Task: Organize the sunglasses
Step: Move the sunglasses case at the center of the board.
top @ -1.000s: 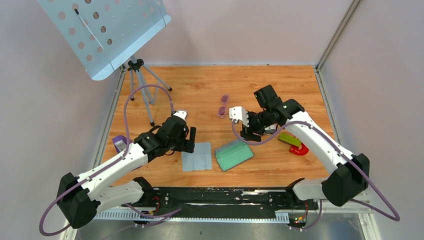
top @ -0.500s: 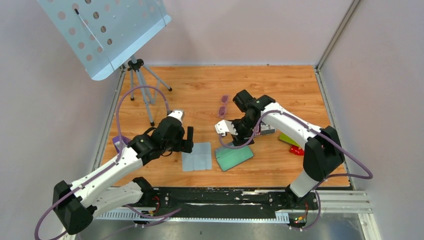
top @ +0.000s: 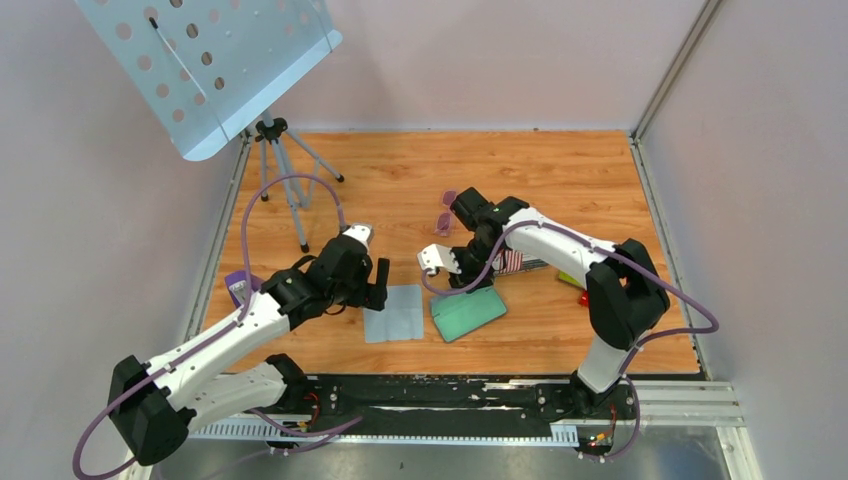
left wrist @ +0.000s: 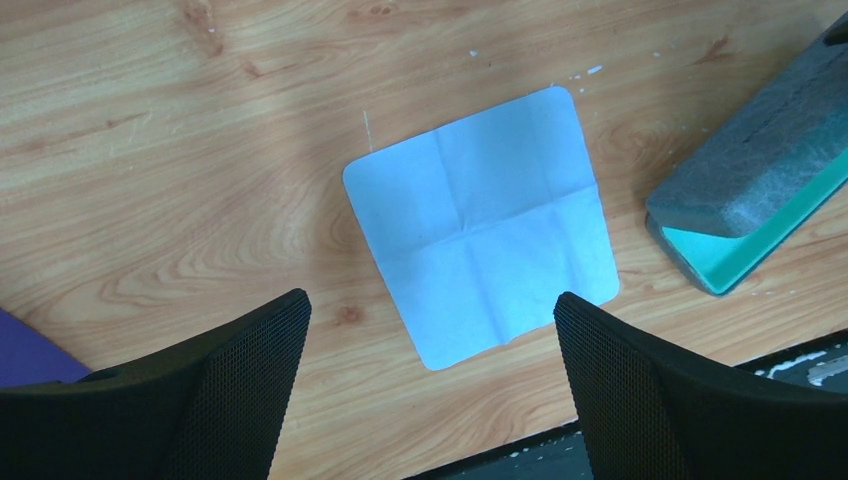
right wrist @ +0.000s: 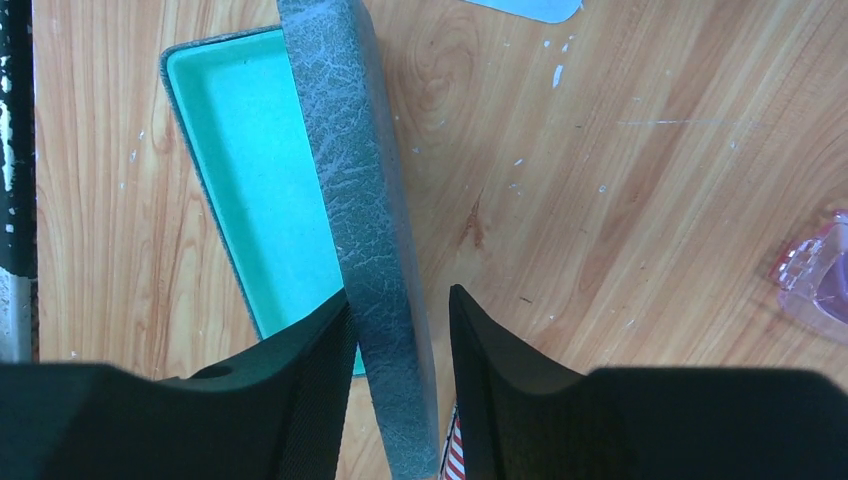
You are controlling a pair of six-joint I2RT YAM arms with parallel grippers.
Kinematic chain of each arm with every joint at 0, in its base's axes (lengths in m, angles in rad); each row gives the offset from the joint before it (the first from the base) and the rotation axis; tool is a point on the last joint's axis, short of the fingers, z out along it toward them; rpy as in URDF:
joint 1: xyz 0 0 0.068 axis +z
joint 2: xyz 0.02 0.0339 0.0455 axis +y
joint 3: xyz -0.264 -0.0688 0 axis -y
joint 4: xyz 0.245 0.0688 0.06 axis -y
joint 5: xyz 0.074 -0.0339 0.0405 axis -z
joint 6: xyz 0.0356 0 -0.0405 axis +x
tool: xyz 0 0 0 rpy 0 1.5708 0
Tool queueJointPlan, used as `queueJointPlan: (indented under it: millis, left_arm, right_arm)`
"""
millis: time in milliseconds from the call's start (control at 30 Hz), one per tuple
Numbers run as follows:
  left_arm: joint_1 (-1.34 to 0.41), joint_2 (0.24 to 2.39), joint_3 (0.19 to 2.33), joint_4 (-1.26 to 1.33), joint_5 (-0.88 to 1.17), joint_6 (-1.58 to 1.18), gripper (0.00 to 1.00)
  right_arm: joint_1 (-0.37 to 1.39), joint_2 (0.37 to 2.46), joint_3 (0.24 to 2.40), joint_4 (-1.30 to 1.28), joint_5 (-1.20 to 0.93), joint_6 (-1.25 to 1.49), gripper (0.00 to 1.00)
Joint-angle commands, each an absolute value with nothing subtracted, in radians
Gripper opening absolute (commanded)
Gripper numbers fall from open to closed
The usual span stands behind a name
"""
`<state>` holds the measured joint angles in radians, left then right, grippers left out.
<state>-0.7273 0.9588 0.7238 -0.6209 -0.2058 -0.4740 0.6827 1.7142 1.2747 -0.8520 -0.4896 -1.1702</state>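
Observation:
The sunglasses [top: 446, 212], purple-pink and small, lie on the wooden table beyond the centre; one pink lens [right wrist: 815, 285] shows at the right edge of the right wrist view. The grey case [top: 468, 310] lies open with its green lining [right wrist: 250, 170] showing. My right gripper [top: 470, 277] [right wrist: 398, 293] straddles the raised grey lid [right wrist: 365, 200]: one finger touches it, and a thin gap shows at the other. My left gripper [top: 380, 285] [left wrist: 430, 302] hangs wide open and empty above the far left corner of a light blue cloth [left wrist: 480, 225].
A flag-patterned case [top: 520, 262] lies just right of the right gripper. Red and green items [top: 583, 288] sit further right. A purple object [top: 238, 283] rests at the left table edge. A perforated stand on a tripod [top: 285, 170] occupies the far left.
My right arm swung left and nearer, coming down over the grey case, and its jaws narrowed around the lid. The left arm barely shifted.

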Motion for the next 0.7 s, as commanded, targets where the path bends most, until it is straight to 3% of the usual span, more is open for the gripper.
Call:
queueJointPlan:
  millis: [0,667]
  left_arm:
    - [-0.723,0.942,0.694,-0.608,-0.2,-0.465,0.96]
    - [-0.723,0.961,0.682,-0.602,-0.178,-0.463,0.96]
  right_arm:
    - [0.697,1.697,1.264,-0.86,-0.47,-1.151,0.4]
    - [0.651,1.7,1.341,-0.756,-0.39,-1.044,0.24]
